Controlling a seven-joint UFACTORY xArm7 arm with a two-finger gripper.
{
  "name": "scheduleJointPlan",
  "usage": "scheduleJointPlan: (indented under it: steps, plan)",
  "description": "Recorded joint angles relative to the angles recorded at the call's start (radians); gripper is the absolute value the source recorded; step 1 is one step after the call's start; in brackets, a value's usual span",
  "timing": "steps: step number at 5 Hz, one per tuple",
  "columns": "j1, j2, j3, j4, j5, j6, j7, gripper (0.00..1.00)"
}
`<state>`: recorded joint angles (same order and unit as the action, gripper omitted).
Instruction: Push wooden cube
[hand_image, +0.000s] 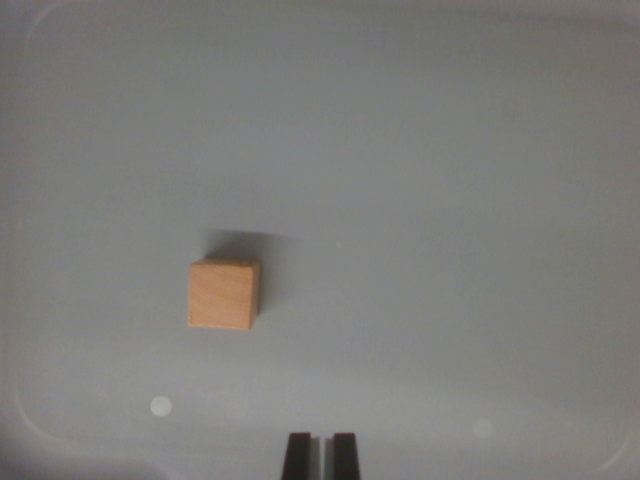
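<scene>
A light wooden cube (224, 294) rests on a pale grey surface (420, 200), a little toward the wrist view's left of centre. It casts a soft shadow just above itself. My gripper (320, 455) shows at the bottom edge as two black fingertips (297, 456) held close together, with only a thin slit between them and nothing in it. The cube lies up and toward the wrist view's left of the fingertips, well apart from them.
The grey surface has a faint rounded raised rim (40, 430) visible at the lower left corner. Two small pale spots (160, 406) mark the surface near the bottom.
</scene>
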<state>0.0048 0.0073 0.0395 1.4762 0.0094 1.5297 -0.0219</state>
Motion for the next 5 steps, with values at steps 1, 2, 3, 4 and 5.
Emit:
scheduleJointPlan:
  steps: [1, 2, 3, 4, 5]
  plan:
    - [0.0030, 0.002, 0.003, -0.022, -0.0028, -0.024, 0.010, 0.00]
    - [0.0030, 0.002, 0.003, -0.022, -0.0028, -0.024, 0.010, 0.00]
    - [0.0067, 0.005, 0.007, -0.049, -0.0062, -0.053, 0.022, 0.00]
    - [0.0067, 0.005, 0.007, -0.049, -0.0062, -0.053, 0.022, 0.00]
    - [0.0108, 0.008, 0.012, -0.080, -0.0101, -0.086, 0.035, 0.00]
